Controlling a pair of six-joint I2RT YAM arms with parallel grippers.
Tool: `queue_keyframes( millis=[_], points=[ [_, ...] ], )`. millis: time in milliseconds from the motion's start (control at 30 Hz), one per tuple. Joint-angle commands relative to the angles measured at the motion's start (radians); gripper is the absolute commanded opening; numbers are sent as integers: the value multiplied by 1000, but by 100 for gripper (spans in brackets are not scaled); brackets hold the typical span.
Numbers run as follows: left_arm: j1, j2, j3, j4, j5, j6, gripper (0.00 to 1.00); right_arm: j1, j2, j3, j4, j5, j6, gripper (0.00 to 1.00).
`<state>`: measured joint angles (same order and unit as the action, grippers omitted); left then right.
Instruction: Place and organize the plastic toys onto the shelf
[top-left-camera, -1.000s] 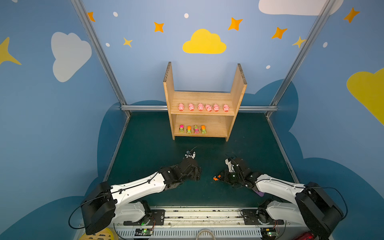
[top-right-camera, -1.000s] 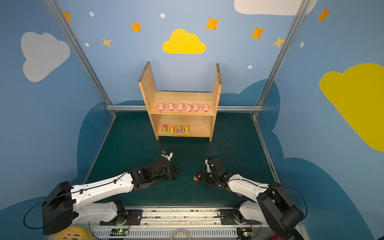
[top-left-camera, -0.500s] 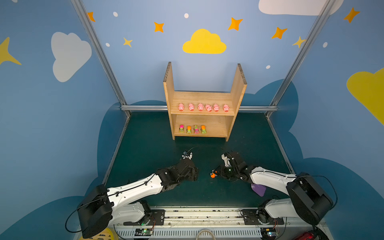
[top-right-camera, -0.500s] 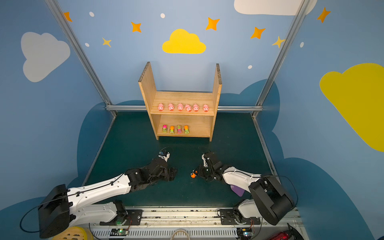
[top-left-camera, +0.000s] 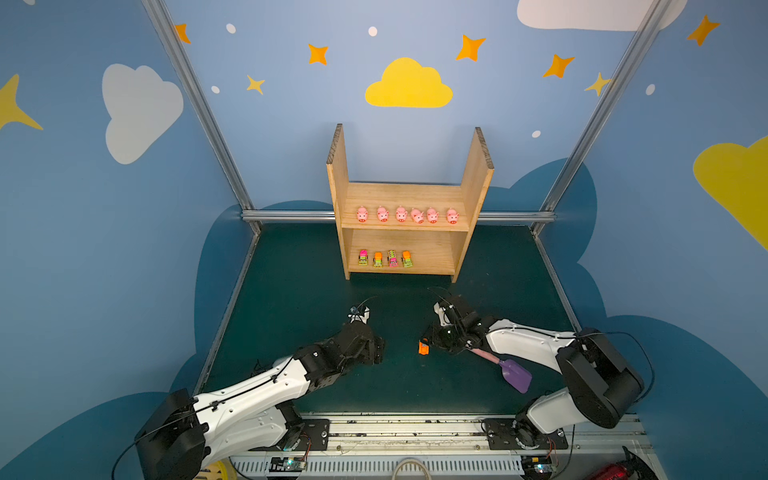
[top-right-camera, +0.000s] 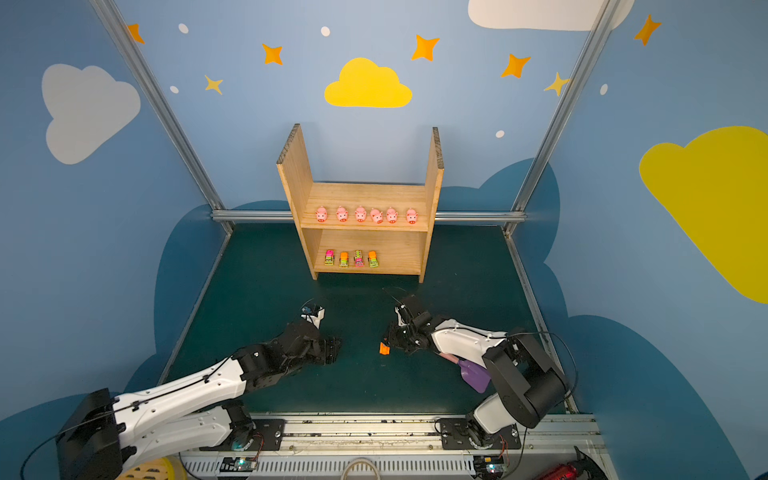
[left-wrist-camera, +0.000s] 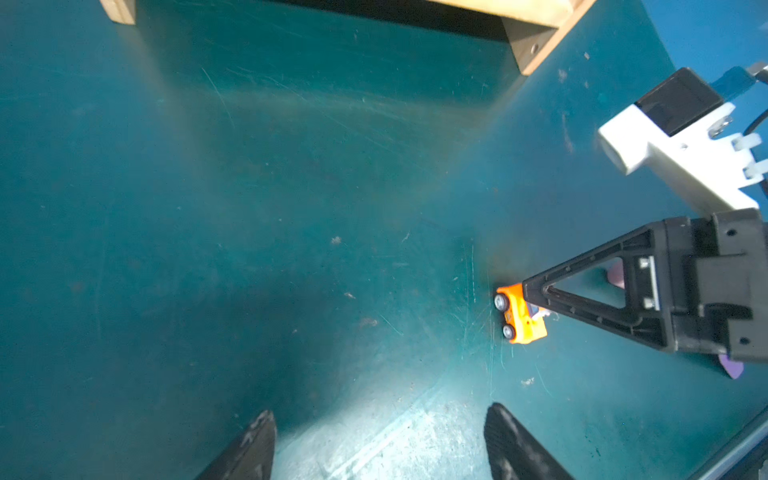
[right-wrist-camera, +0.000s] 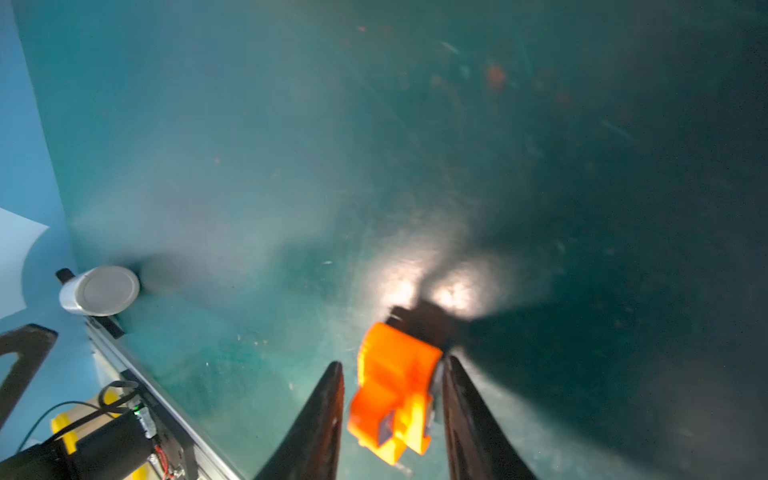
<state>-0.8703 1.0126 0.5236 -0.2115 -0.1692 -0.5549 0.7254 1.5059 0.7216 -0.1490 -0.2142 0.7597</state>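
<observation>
- Table (top-left-camera: 291, 299): dark green, scuffed.
- Shelf (top-left-camera: 338, 178): light pine, 2 tall side panels, 2 flat boards; upright at the table's far edge.
- Left arm (top-left-camera: 257, 390): stretched low toward the table's middle. The left gripper (left-wrist-camera: 380, 419) has its fingers spread wide, with nothing between them.
- Right arm (top-left-camera: 523, 340): bent low, reaching inward. The right gripper (right-wrist-camera: 394, 363) has its fingers apart, 1 on each side of the orange vehicle; 1 touches it, a gap shows at the other.
- Purple scoop (top-left-camera: 515, 374): pink handle; lies under the right arm.
- Pigs (top-left-camera: 401, 214): 6, pink, red snouts; 1 row on the upper board.
- Vehicles (top-left-camera: 384, 258): 4, pink, orange and lime green; 1 row on the lower board, leftward.
- Orange vehicle (left-wrist-camera: 519, 316): 1, on its side on the table with its wheels showing, well in front of the shelf.
</observation>
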Motion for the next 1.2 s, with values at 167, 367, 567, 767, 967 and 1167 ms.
queue_keyframes(
  millis=[167,367,567,767,967,1167],
  points=[
    [13,-51,-35,-5,-1,-4,83,115,-15,73,-171,236,-52,53],
    [15,-117,-52,-39,-25,-10,85,221,-83,37,-188,430,-16,63],
    [17,-214,-82,-58,-45,-3,100,281,-101,-21,-117,487,9,65],
    [17,-327,-119,-107,-75,-25,100,313,-82,-39,-94,527,34,66],
    [16,-468,-147,-176,-109,-48,100,336,-100,-36,-112,567,44,66],
    [16,-599,-172,-248,-148,-75,100,360,-101,-45,-82,591,53,66]
  ],
)
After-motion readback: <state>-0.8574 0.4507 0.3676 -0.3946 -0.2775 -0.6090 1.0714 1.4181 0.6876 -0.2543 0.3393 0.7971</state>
